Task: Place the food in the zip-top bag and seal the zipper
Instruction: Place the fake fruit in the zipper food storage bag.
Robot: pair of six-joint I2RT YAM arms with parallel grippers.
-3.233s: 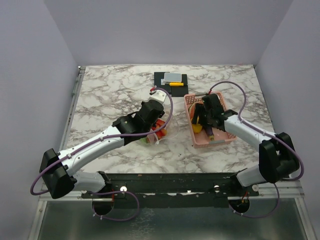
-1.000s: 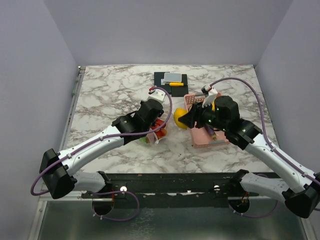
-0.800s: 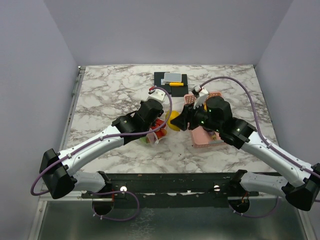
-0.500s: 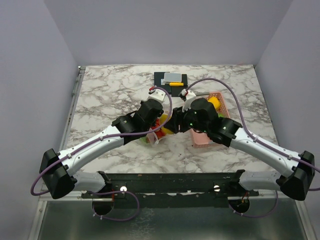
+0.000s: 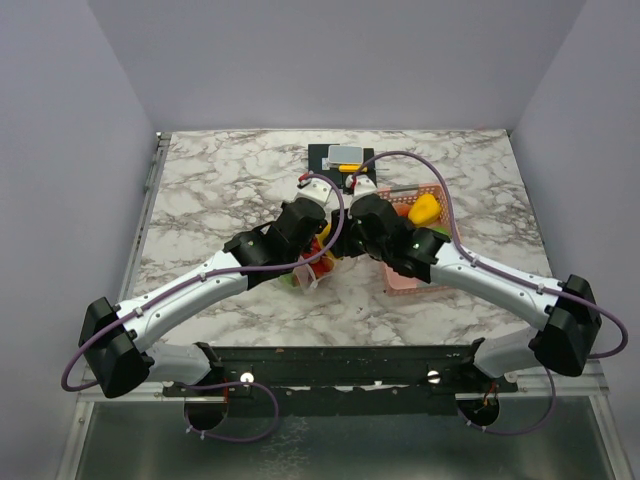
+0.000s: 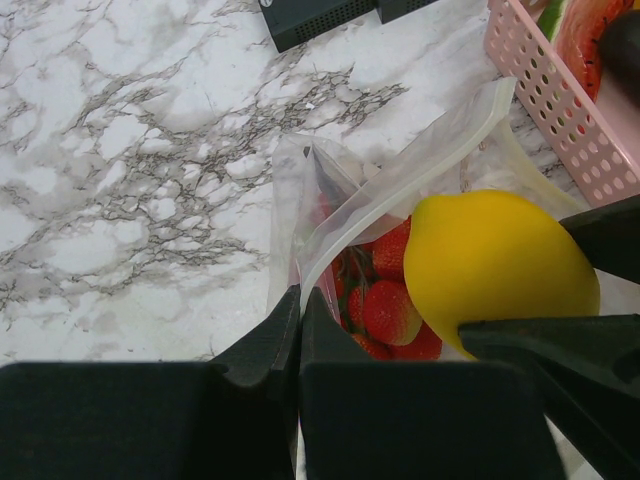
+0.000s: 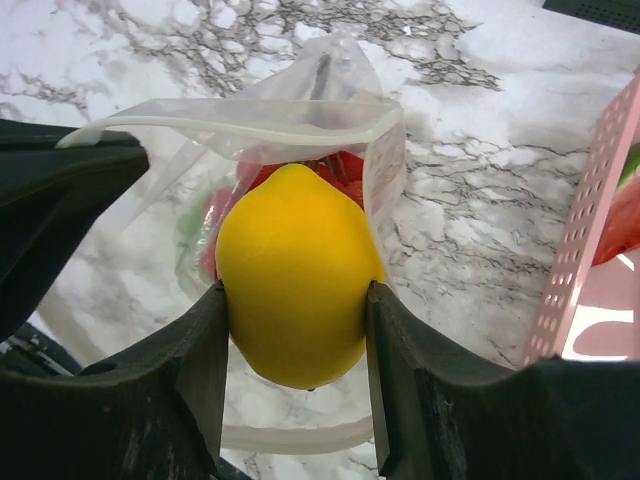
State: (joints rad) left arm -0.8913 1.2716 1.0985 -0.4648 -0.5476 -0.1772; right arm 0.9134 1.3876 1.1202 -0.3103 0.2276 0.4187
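1. The right pincer [image 7: 295,335] is parted just to the width of a yellow lemon-like fruit [image 7: 295,260], which it grips on both sides.
2. That fruit hangs at the open mouth of the zip-top bag [image 7: 300,125]. In the right wrist view the bag's rim frames it, and red strawberry-like pieces [image 6: 385,310] lie inside the bag beyond it.
3. The left pincer [image 6: 298,315] is closed tight, its fingers pinching one edge of the bag's rim and holding the mouth up and open.
4. The bag rests on the marble desk [image 6: 120,200] between the two arms, just beside the pink basket [image 6: 560,110].
5. In the basket are a yellow food piece [image 5: 424,208] and a red-and-green one [image 6: 585,35]. What else it holds I cannot tell.
6. Farther back on the desk sits a yellow-and-grey item on a black base [image 5: 342,157].
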